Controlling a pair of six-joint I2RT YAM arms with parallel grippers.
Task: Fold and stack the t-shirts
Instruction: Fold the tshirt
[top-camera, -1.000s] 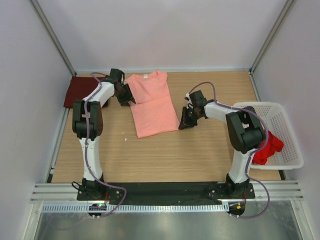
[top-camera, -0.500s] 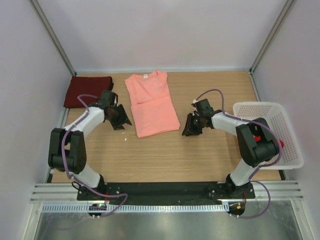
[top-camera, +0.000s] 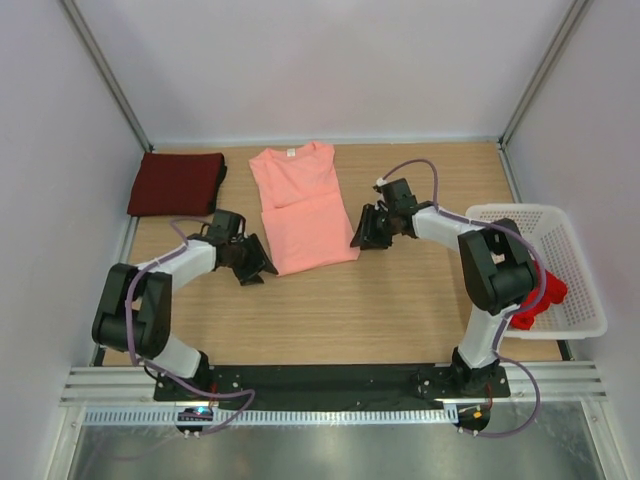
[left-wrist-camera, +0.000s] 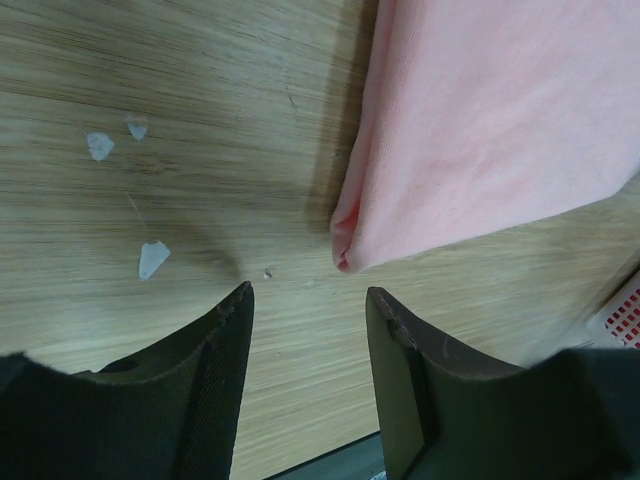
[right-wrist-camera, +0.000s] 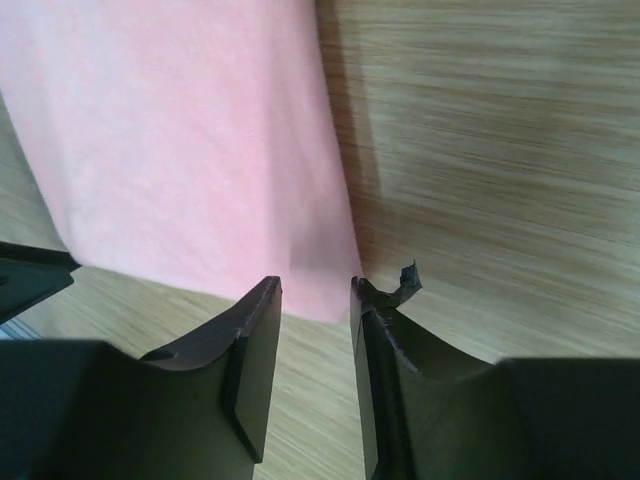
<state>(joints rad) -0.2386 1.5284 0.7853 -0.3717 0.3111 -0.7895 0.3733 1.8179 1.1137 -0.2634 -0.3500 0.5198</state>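
Tabletop (top-camera: 330, 310) — 3 t-shirts (top-camera: 300, 215) | 1 basket (top-camera: 580, 265) | 2 tools: left tool (left-wrist-camera: 310, 295), right tool (right-wrist-camera: 315, 285)

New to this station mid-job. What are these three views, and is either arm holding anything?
Two robot arms, each ending in a two-finger gripper. The overhead view looks down from behind them; the other two are wrist cameras looking past each gripper's fingers. On the wooden table: a part-folded salmon-pink t-shirt, a folded maroon t-shirt at far left, and a red t-shirt in the white basket. The left gripper and right gripper are open at the pink shirt's near corners, holding nothing.
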